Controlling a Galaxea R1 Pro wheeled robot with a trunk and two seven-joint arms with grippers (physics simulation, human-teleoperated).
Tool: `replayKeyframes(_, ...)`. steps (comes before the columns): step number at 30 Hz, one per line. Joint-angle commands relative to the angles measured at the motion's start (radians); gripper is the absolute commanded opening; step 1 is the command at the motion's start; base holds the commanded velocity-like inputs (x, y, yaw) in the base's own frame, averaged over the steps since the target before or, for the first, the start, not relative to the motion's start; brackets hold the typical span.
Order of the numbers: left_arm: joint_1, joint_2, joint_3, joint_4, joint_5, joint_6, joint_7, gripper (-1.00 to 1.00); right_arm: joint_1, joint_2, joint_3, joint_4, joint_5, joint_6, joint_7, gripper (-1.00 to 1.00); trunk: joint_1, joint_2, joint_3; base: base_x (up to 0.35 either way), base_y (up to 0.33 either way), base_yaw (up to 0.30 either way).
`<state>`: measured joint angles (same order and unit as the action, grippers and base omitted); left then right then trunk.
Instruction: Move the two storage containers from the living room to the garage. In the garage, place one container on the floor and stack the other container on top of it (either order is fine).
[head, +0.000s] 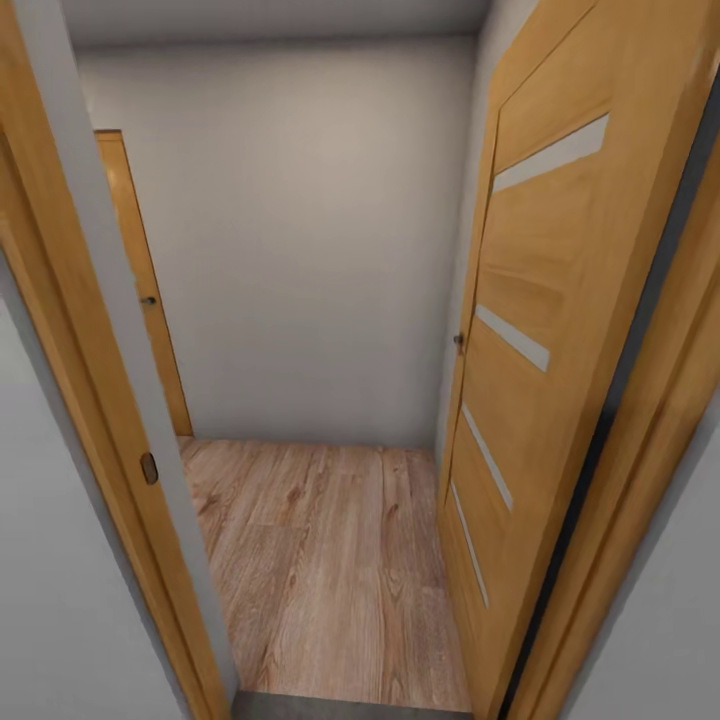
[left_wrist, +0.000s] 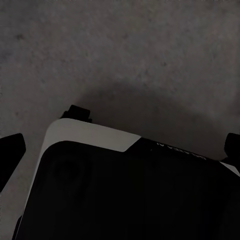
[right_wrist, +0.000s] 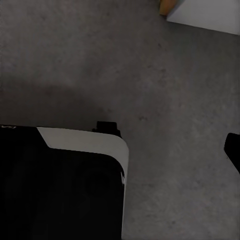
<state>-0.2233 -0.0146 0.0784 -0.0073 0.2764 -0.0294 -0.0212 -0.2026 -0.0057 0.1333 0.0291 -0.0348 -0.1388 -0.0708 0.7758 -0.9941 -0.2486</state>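
Robot stands at a doorway: open honey-coloured wooden door with pale glazed slots (head: 545, 330) to the right, wooden door frame (head: 95, 400) to the left, light wood plank floor (head: 330, 560) beyond, plain white wall (head: 300, 240) ahead. Both wrist cameras look down on dark grey mottled concrete floor (left_wrist: 125, 50) and the robot's black-and-white base (left_wrist: 115, 190). Storage containers not sighted here; location cannot be told. Judgement: drive through centred, keeping clear of door edge and frame. Tool state, left and right: cannot tell; only dark slivers at picture edges.
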Motion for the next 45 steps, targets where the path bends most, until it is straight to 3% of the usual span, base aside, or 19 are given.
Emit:
replayKeyframes(1, -0.001, 0.000, 0.007, 0.001, 0.002, -0.003, -0.002, 1.00, -0.001, 0.000, 0.008, 0.003, -0.004, -0.005, -0.003, 1.00, 0.000, -0.001, -0.001, 0.000, 0.067, 0.000)
replayKeyframes(11, -0.001, -0.002, 0.006, 0.001, 0.000, -0.003, -0.003, 1.00, -0.001, 0.000, 0.008, 0.003, -0.004, -0.005, -0.003, 1.00, 0.000, -0.001, -0.001, 0.040, 0.043, 0.000)
replayKeyframes(45, -0.001, -0.001, 0.007, 0.001, 0.001, -0.003, -0.003, 1.00, -0.001, 0.000, 0.008, 0.003, -0.004, -0.005, -0.003, 1.00, 0.000, -0.001, -0.001, 0.302, 0.000, 0.000)
